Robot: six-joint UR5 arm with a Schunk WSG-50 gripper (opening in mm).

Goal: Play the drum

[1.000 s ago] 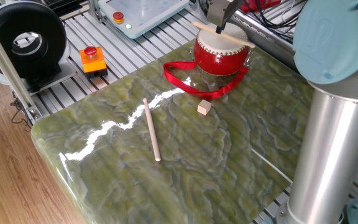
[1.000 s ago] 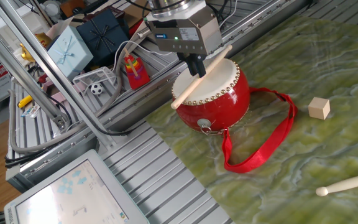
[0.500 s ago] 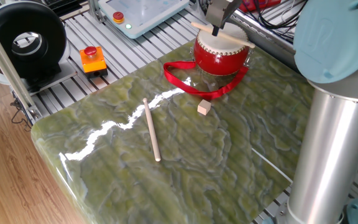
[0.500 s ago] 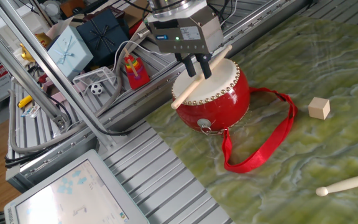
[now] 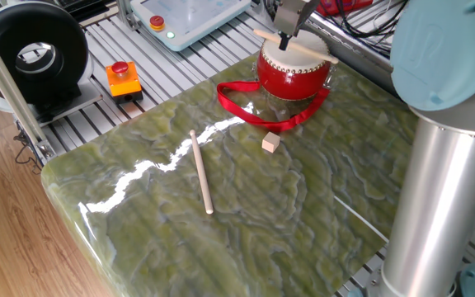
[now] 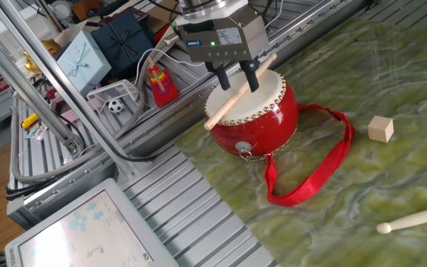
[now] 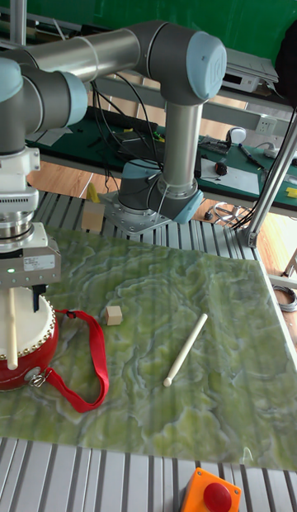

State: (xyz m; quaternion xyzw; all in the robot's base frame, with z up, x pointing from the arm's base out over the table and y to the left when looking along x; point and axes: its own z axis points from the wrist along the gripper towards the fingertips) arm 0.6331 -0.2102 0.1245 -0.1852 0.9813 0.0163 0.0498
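Since the frame a second earlier, the gripper (image 6: 236, 77) had parted its fingers and released the drumstick (image 6: 237, 92), which was left lying across the drum (image 6: 258, 115).
The jaws stood apart, straddling the stick directly beneath them, holding nothing. The drum sat directly below the tool on the green mat (image 5: 246, 190); its red ribbon strap (image 6: 313, 167) trailed away from the gripper. A wooden cube (image 6: 380, 129) and a second drumstick (image 5: 200, 171) lay well apart from the tool.

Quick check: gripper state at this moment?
Gripper: open, fingers apart on either side of the drumstick lying across the drum; not gripping it.
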